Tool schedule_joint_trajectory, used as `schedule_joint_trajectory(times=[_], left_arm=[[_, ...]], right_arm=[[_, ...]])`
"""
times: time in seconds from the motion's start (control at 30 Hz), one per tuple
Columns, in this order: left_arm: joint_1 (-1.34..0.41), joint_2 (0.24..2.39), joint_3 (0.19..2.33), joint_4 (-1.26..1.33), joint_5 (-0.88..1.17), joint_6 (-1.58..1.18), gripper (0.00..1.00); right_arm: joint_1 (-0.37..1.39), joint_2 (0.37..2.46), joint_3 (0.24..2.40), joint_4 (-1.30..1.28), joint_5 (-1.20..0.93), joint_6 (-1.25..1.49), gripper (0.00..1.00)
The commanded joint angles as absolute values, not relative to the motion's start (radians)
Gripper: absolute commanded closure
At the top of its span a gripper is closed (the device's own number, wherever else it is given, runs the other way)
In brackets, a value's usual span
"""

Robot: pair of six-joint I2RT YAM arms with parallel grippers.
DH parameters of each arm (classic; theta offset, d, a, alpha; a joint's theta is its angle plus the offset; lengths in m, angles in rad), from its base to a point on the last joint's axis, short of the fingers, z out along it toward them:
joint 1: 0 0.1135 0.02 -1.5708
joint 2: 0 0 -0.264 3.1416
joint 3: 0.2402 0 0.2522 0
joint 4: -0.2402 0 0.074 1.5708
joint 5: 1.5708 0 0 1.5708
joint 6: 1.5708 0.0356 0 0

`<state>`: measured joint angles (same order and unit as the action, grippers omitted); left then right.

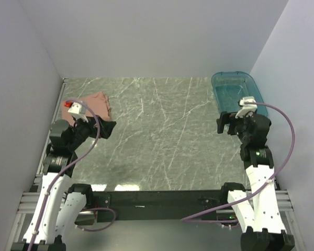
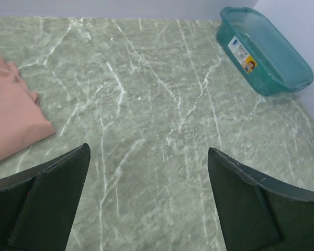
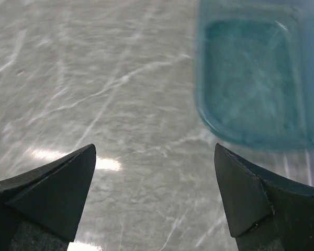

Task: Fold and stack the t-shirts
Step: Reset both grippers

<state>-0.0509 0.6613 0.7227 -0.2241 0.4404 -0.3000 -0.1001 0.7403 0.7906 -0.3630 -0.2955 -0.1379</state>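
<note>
The pink t-shirt [image 1: 96,103] lies at the far left of the table [image 1: 162,130], just beyond the left arm. It looks already folded into a flat packet with a soft, rounded edge toward the middle of the table. From the top view I cannot say if it is one shirt or several stacked; the pile is small and partly hidden behind the wrist. No print shows on the upper face.

The left gripper [image 2: 149,152] hangs over bare table with its jaws spread wide and nothing between them. The shirt is to its left side, near but not touching. The right gripper [image 3: 155,149] is also spread wide and empty, hovering just beside the near end of the teal tub [image 3: 251,78] at the far right, well apart from the shirt.

I judge the cloth to be light, limp and not slippery. It will sag and unfold if lifted by one point only. A better hold is at the folded edge, pinching all layers together, or sliding one finger under the packet so the fold is kept. No other shirt is seen on the table, and the tub looks empty, though the right wrist view is blurred.
</note>
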Motion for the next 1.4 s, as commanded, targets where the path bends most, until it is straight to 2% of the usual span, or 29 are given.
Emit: schedule_joint_trajectory(times=[0.0,0.17,0.4,1.37], left_arm=[[-0.067,0.571,0.678,-0.239,0.353,-0.275,0.01],[-0.072,0.549,0.672,-0.255,0.261,-0.278,0.01],[-0.072,0.546,0.663,-0.250,0.244,-0.285,0.01],[-0.072,0.575,0.657,-0.256,0.216,-0.284,0.00]], right_arm=[[-0.112,0.654,0.735,-0.180,0.021,0.104,0.00],[-0.112,0.624,0.727,-0.198,0.178,0.139,0.00],[-0.112,0.623,0.703,-0.216,0.236,0.123,0.00],[-0.112,0.647,0.637,-0.147,0.222,0.012,0.01]])
